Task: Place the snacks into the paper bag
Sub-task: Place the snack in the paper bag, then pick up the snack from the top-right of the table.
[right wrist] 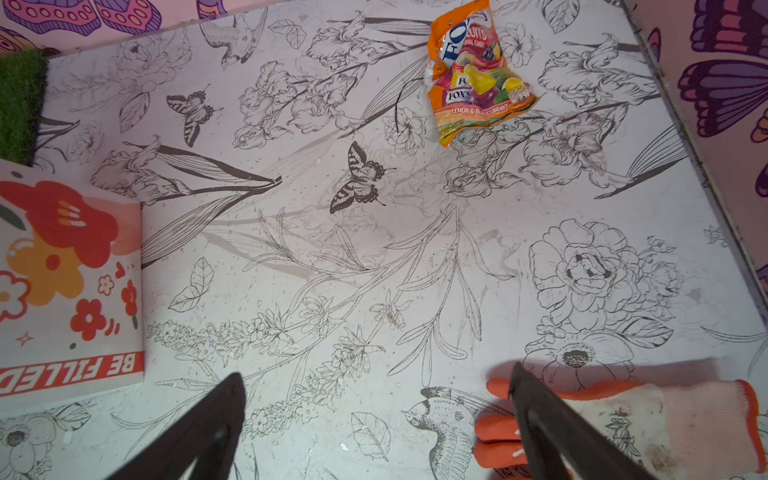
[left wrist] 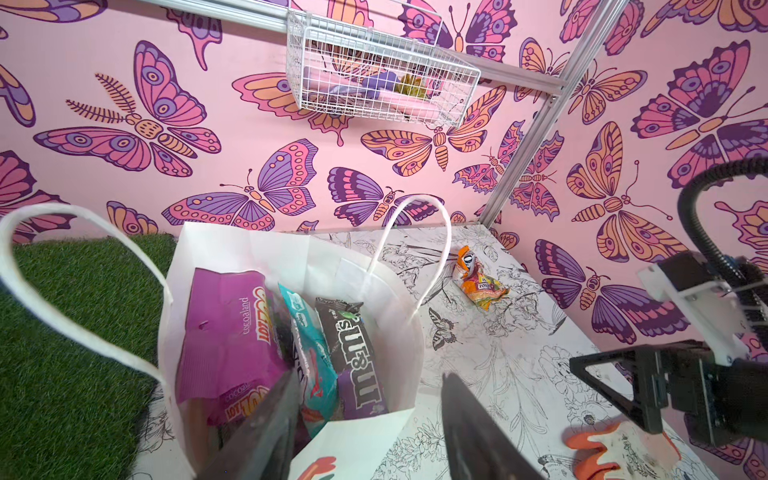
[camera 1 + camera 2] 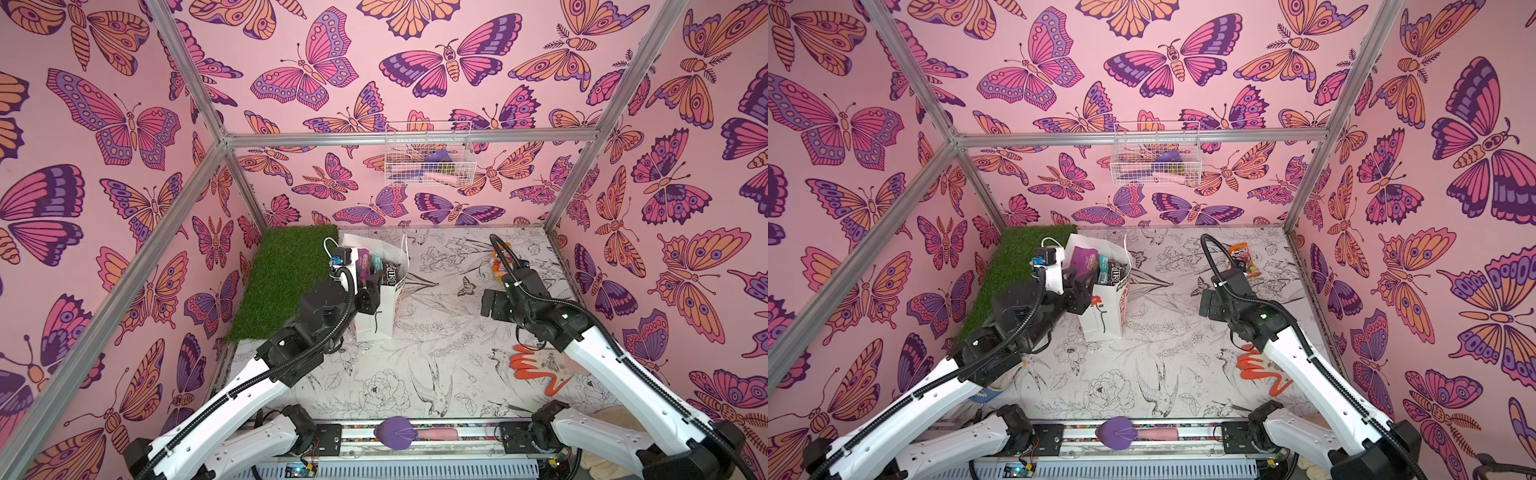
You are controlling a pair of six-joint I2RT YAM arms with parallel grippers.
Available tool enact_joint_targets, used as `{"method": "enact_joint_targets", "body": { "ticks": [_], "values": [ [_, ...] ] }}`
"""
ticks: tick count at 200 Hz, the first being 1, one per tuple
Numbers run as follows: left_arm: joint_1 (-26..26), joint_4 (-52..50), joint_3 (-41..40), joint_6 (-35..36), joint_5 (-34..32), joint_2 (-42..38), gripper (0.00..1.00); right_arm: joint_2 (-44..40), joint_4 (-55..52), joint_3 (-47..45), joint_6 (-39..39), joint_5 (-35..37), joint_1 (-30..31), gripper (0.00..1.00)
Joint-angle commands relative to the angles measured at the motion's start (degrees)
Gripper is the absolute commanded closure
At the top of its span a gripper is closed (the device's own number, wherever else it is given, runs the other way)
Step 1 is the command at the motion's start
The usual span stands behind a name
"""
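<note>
Right wrist view: orange packet (image 1: 473, 79) lies well beyond right hand (image 1: 376, 374).

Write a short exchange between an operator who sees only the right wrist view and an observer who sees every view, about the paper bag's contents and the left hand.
Operator: I see only one printed side of the paper bag. What is inside it?
Observer: A purple packet, a teal packet and a brown bar wrapper stand on end inside it.
Operator: Where is the left hand?
Observer: The left hand is at the paper bag's open top, jaws apart, gripping nothing.
</note>
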Motion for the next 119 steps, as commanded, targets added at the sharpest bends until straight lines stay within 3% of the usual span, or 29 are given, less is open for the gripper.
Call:
{"method": "enact_joint_targets", "body": {
  "ticks": [1, 119],
  "values": [
    [-0.3, -0.6, -2.1, 0.7, -1.9, -2.8, 0.43, 1.9, -1.5, 2.9, -1.9, 2.0, -1.6, 0.01],
    [-0.4, -9.6, -12.1, -5.0, -4.1, -13.3, 0.42, 13.9, 0.6, 8.8, -4.4, -1.1, -10.7, 0.01]
  ]
}}
